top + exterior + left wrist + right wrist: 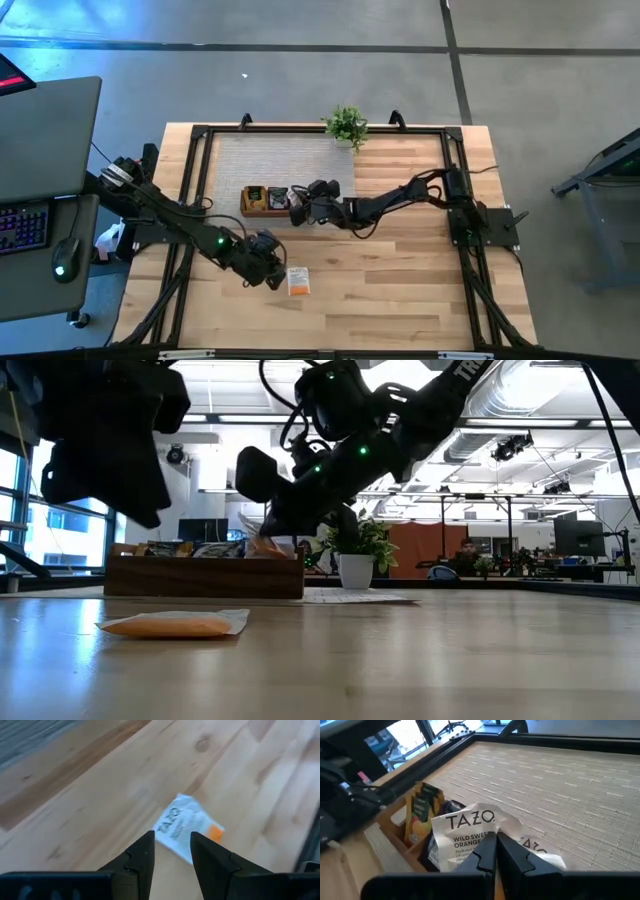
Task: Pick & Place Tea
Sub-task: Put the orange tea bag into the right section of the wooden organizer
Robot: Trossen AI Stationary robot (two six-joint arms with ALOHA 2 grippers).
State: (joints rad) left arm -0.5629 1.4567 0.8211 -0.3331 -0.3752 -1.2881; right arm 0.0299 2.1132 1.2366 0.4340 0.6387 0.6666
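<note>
My right hand (495, 851), fingers closed, pinches an orange-and-white tea sachet (470, 832) over the wooden tray (262, 208). My left hand (171, 855) (fingers apart, empty) hovers above another sachet (187, 831) flat on the tabletop (400, 290).

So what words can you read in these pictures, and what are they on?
"TAZO" and "WILD SWEET ORANGE": on the sachet pinched in the right gripper over the tray.
"TAZO": on the sachet lying on the table ahead of the open left gripper.
"TR...": white letters on the arm, cut off in the low view.
Small print under "ORANGE" and on the tray's other sachets: too small to read.
</note>
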